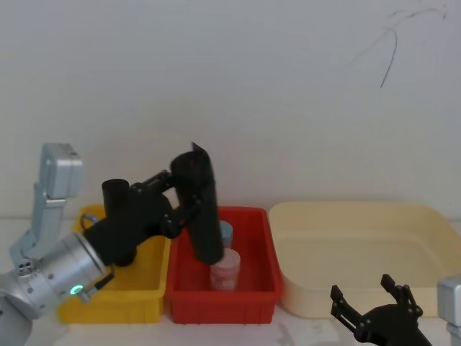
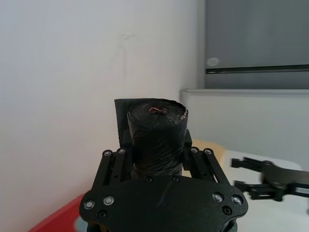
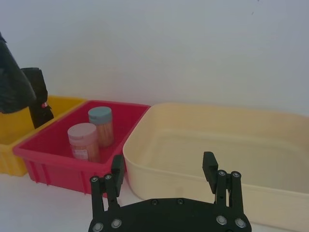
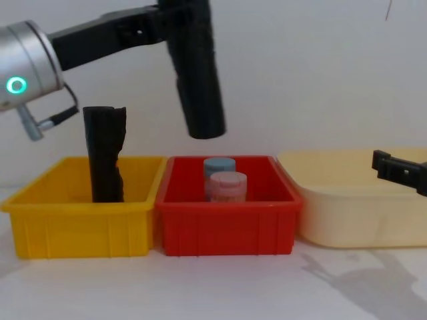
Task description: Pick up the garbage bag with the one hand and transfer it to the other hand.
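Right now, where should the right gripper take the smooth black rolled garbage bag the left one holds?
Likely the bare lower half of the garbage bag, from the robot's right. The left gripper clamps its upper part; the lower end hangs free above the red plastic bin, and the open right gripper sits in front of the cream bin.

Matt plastic garbage bag [image 4: 197, 73], glossy plastic red bin [image 4: 227, 230]
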